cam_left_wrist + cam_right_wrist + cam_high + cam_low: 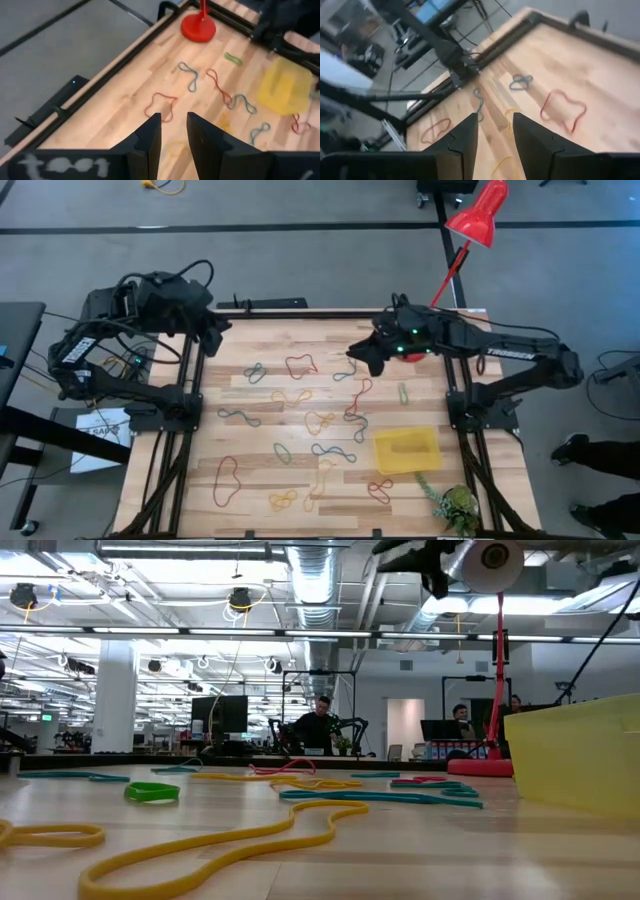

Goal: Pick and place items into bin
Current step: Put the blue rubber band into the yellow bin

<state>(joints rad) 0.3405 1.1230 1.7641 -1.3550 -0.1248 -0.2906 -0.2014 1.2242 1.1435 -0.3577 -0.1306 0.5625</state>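
From above, rubber-band loops [300, 366] lie scattered across the butcher-block table [250, 490]; the yellow bin [406, 450] sits near the right edge. The left gripper [222, 330] hangs over the far-left corner and the right gripper [358, 355] above the far middle, both parted and empty. "TROSSEN" shows on the right arm [505, 352]. At table level, a yellow loop [230, 845] lies nearest.

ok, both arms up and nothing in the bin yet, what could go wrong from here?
1. A red and a teal rubber band mid-table touch at their ends, so one grasp may lift both or drag the other along.
2. The bands lie flat on the table; the open right end effector could scrape wood or close on nothing.
3. The yellow bin looks shallow and light, with the plant sprig right beside it; a floppy band may hang over the rim, or a bump could shift it.
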